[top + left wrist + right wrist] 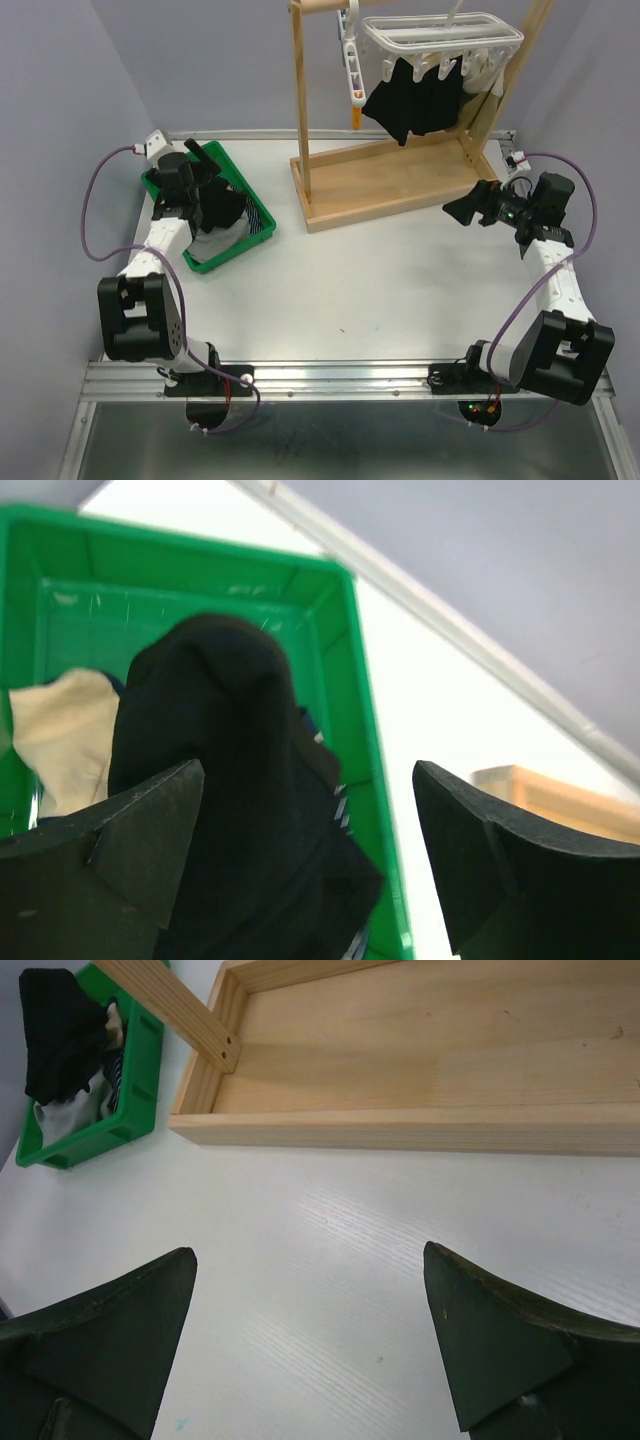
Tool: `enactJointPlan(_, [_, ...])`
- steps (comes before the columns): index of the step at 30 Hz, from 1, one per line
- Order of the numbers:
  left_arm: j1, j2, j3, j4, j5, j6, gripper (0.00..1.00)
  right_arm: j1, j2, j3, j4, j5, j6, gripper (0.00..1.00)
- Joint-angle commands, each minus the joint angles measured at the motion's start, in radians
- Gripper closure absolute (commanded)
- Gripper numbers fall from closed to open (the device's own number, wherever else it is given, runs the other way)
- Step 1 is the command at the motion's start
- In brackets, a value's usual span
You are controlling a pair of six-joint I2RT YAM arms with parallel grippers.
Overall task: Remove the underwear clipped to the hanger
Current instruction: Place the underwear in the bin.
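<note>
Black underwear [415,100] hangs clipped to a white clip hanger [440,35] on the wooden stand, with a pale garment [487,68] clipped at its right end. My left gripper [205,162] is open over the green bin [262,212]. In the left wrist view the left gripper [310,820] has its jaws wide apart, with a black garment [220,740] lying in the bin [370,730] between and below them. A tan cloth [60,735] lies beside it. My right gripper [462,210] is open and empty above bare table [330,1260].
The wooden stand's tray-like base [400,180] sits at the back centre, also in the right wrist view [420,1060]. The bin [90,1135] holds black, grey and striped garments [250,225]. Purple walls close the left, back and right sides.
</note>
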Motion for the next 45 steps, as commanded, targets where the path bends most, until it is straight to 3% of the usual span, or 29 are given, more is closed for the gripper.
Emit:
enactJointPlan(1, [0.005, -0.179, 0.064, 0.019, -0.036, 0.041, 0.01, -0.004, -0.026, 0.020, -0.003, 0.011, -0.029, 0.00])
enactJointPlan(16, [0.005, -0.418, -0.005, -0.024, 0.075, 0.099, 0.01, -0.006, -0.038, 0.023, -0.026, 0.044, -0.092, 0.00])
enactJointPlan(25, [0.006, -0.496, -0.099, -0.035, 0.323, 0.206, 0.01, -0.016, -0.049, 0.017, -0.041, 0.103, -0.172, 0.00])
enactJointPlan(33, [0.003, -0.604, -0.218, -0.049, 0.484, 0.332, 0.01, -0.020, -0.069, 0.025, -0.088, 0.190, -0.271, 0.00])
enactJointPlan(45, [-0.015, -0.696, -0.294, 0.002, 0.549, 0.345, 0.01, -0.021, -0.035, 0.148, -0.254, 0.418, -0.331, 0.00])
